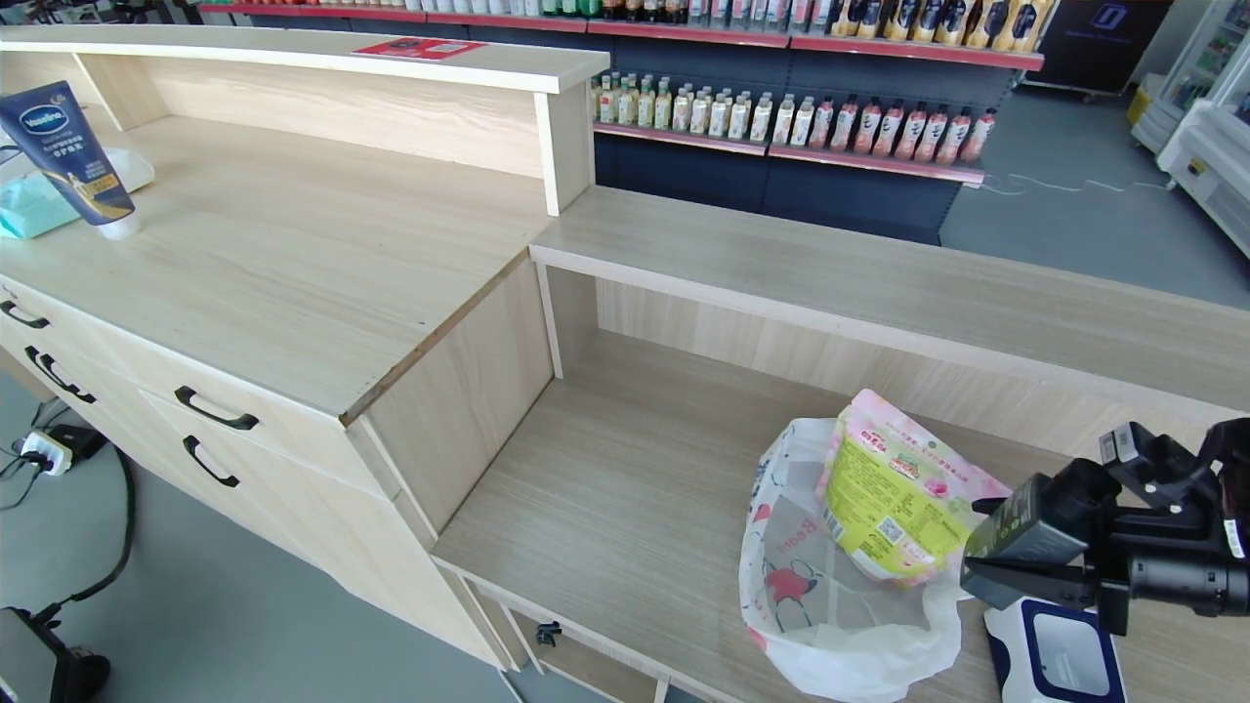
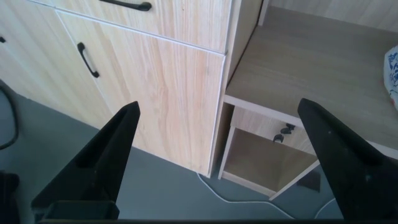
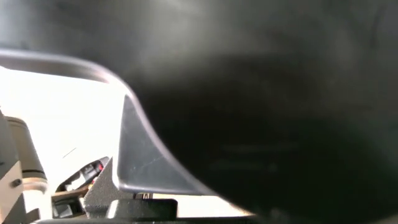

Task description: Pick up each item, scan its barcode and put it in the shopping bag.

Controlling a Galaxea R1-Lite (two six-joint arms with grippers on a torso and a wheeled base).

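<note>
A pink and green snack pouch [image 1: 894,493] stands tilted inside the white plastic shopping bag [image 1: 830,625] on the lower counter. My right gripper [image 1: 969,566] is right at the pouch's right edge, just above the bag's rim. A blue and white barcode scanner stands on the counter under that arm. A blue tube [image 1: 66,151] stands on its cap at the far left of the upper counter, beside a teal pack [image 1: 29,207]. My left gripper [image 2: 219,104] hangs open over the floor beside the counter's cabinet, with nothing between its fingers.
The upper counter [image 1: 293,254] drops at a step to the lower counter [image 1: 625,508], which has a raised ledge [image 1: 879,283] behind it. Drawers with black handles [image 1: 215,415] front the cabinet. Shelves of bottles [image 1: 781,117] stand behind.
</note>
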